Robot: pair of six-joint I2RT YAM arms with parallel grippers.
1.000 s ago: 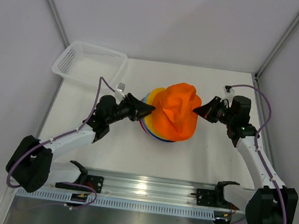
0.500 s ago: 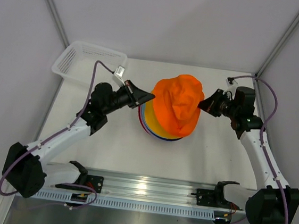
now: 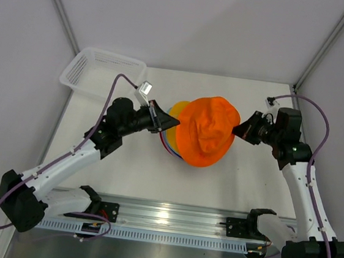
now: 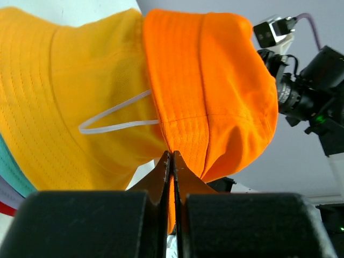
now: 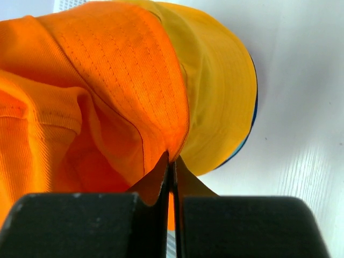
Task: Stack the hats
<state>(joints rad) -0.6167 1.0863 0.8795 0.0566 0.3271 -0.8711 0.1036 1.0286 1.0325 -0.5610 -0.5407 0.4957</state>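
desk [image 3: 240, 179]: white surface | far left corner: white slatted basket [image 3: 104, 72] | centre: pile of hats [image 3: 170, 145], yellow uppermost, teal and red brims showing under it

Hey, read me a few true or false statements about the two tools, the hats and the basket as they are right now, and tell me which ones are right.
1. The left tool and the right tool both pinch the orange hat. True.
2. A yellow hat sits just beneath the orange hat. True.
3. The orange hat lies in the white basket. False: it is held between the two tools over the yellow hat, apart from the basket.
4. The right tool is open. False: its fingers are shut on the orange hat's brim.
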